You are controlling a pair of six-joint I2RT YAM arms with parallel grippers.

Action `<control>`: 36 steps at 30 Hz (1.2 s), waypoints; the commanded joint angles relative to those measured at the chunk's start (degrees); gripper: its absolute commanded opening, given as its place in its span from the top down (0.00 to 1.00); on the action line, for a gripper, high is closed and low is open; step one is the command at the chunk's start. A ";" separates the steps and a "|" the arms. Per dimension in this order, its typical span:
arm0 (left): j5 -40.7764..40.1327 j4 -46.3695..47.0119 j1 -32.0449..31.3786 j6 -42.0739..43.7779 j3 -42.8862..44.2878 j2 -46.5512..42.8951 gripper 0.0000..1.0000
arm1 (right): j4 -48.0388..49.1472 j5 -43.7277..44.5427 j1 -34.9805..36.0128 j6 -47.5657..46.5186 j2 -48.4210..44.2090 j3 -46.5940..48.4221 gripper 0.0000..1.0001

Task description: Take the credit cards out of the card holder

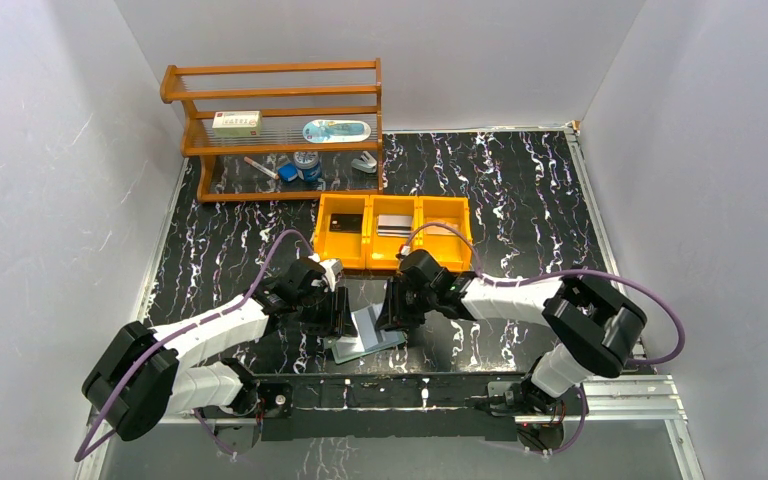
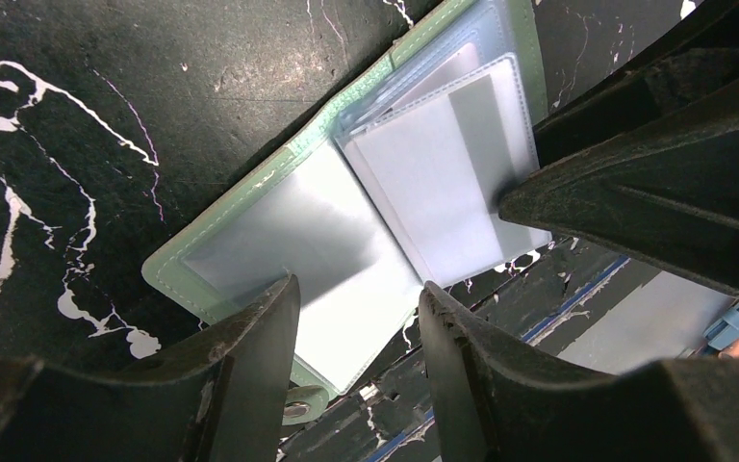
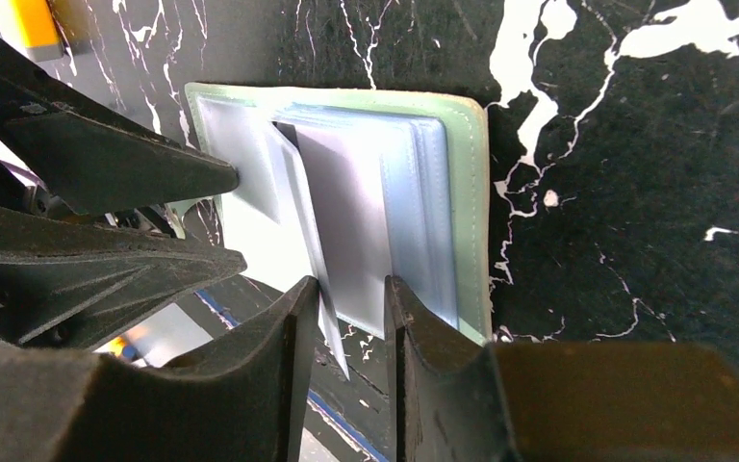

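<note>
The green card holder [image 1: 365,338] lies open on the black marble table near the front edge. Its pale glossy pockets show in the left wrist view [image 2: 279,231] and the right wrist view [image 3: 467,192]. My left gripper [image 1: 338,312] is open, its fingertips [image 2: 358,289] astride the left panel's near corner. My right gripper [image 1: 397,312] is open only narrowly [image 3: 351,284], with a clear pocket leaf [image 3: 313,241] standing in the gap. A black card [image 1: 344,225] and a silver-grey card [image 1: 394,224] lie in the orange tray. No tan card shows clearly.
The orange three-compartment tray [image 1: 396,198] stands just behind both grippers. A wooden shelf [image 1: 280,120] at the back left holds a white box [image 1: 236,122] and small items. A metal rail [image 1: 390,390] runs along the front edge. Grey walls enclose the table.
</note>
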 commanded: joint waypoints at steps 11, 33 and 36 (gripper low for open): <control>-2.01 -1.10 -0.13 0.17 -1.22 -0.19 0.53 | -4.95 3.25 1.35 -1.90 -0.62 4.85 0.55; -1.99 -1.18 -0.13 0.40 -1.13 -0.25 0.53 | -10.93 8.36 4.01 -3.28 -3.16 8.96 0.76; -1.97 -1.18 -0.13 0.37 -1.15 -0.28 0.53 | -9.34 6.88 4.12 -3.39 -3.73 8.59 0.76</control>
